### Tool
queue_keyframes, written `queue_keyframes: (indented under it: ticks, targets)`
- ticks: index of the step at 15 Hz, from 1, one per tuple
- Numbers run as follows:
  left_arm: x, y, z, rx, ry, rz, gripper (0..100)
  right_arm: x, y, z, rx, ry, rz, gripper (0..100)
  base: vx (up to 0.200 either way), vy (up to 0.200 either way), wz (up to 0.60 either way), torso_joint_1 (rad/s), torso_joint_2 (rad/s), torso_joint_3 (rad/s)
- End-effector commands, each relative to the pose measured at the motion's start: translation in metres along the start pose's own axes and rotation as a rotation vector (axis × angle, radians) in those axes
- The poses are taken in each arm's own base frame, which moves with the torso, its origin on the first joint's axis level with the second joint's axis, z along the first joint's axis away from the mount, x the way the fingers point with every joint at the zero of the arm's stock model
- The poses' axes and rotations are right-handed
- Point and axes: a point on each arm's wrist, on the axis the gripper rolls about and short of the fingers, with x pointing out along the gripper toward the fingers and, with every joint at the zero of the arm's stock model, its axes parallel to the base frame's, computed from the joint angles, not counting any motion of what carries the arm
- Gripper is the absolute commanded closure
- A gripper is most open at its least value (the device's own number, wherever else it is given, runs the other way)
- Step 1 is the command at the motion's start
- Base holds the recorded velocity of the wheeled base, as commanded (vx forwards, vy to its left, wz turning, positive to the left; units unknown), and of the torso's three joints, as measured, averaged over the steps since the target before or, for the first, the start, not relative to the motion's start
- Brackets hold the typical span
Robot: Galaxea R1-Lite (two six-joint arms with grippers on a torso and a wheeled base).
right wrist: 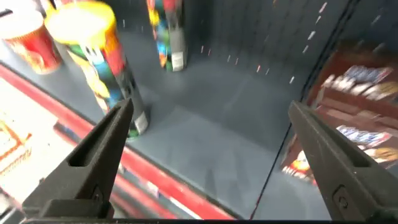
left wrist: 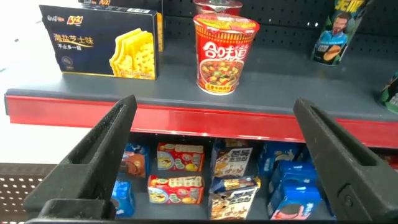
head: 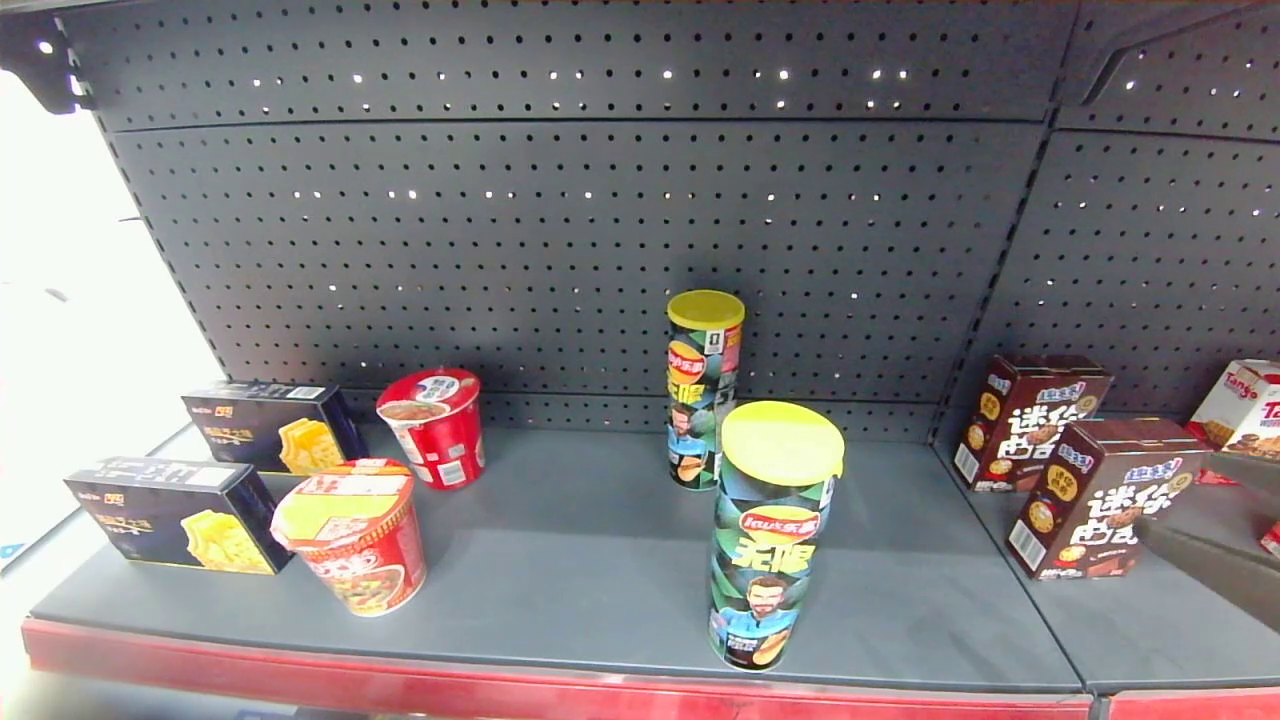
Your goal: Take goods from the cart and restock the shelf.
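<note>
Two yellow-lidded chip cans stand on the grey shelf (head: pixel 560 560): one near the front edge (head: pixel 770 540), one further back (head: pixel 702 390). Left of them are two red cup noodles (head: pixel 355 540) (head: pixel 435 425) and two dark cracker boxes (head: pixel 175 515) (head: pixel 275 425). My left gripper (left wrist: pixel 214 102) is open and holds nothing. It sits in front of the shelf's red rim (left wrist: pixel 205 118), below the front cup noodle (left wrist: pixel 217 53) and a cracker box (left wrist: pixel 102 40). My right gripper (right wrist: pixel 211 109) is open over bare shelf, with the front chip can (right wrist: pixel 102 68) beside one finger (head: pixel 1220 570).
Brown biscuit boxes (head: pixel 1090 500) (head: pixel 1025 420) and white-red boxes (head: pixel 1245 410) stand on the neighbouring shelf section to the right. A black pegboard back wall (head: pixel 600 250) closes the shelf. The lower shelf holds several small boxes (left wrist: pixel 177 174). Bare shelf lies between the cans and the brown boxes.
</note>
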Motion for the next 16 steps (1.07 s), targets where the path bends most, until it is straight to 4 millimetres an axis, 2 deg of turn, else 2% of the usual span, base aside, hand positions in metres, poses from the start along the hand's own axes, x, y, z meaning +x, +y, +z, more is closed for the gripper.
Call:
queue_keyframes:
  ticks: [1, 2, 7, 10, 14, 16]
  targets:
    - [0.0, 0.0, 0.0, -0.003, 0.003, 0.002, 0, 0.02, -0.002, -0.013, 0.014, 0.105, 0.003, 0, 0.0, 0.0, 0.0, 0.0, 0.0, 0.0]
    - [0.0, 0.0, 0.0, -0.009, 0.002, 0.001, 0, 0.024, -0.003, -0.016, 0.016, 0.126, 0.001, 0, 0.0, 0.0, 0.0, 0.0, 0.0, 0.0]
    - [0.0, 0.0, 0.0, -0.026, -0.002, 0.004, 0, 0.055, 0.004, -0.055, 0.017, 0.277, 0.061, 0, 0.0, 0.0, 0.0, 0.0, 0.0, 0.0]
    - [0.0, 0.0, 0.0, -0.05, -0.003, 0.01, 0, 0.084, 0.007, -0.06, 0.0, 0.269, 0.047, 0, 0.0, 0.0, 0.0, 0.0, 0.0, 0.0]
    - [0.0, 0.0, 0.0, -0.05, -0.004, 0.011, 0, 0.119, 0.011, -0.057, -0.014, 0.219, 0.064, 0, 0.0, 0.0, 0.0, 0.0, 0.0, 0.0]
    - [0.0, 0.0, 0.0, -0.052, -0.004, 0.011, 0, 0.125, 0.013, -0.058, -0.015, 0.222, 0.074, 0, 0.0, 0.0, 0.0, 0.0, 0.0, 0.0]
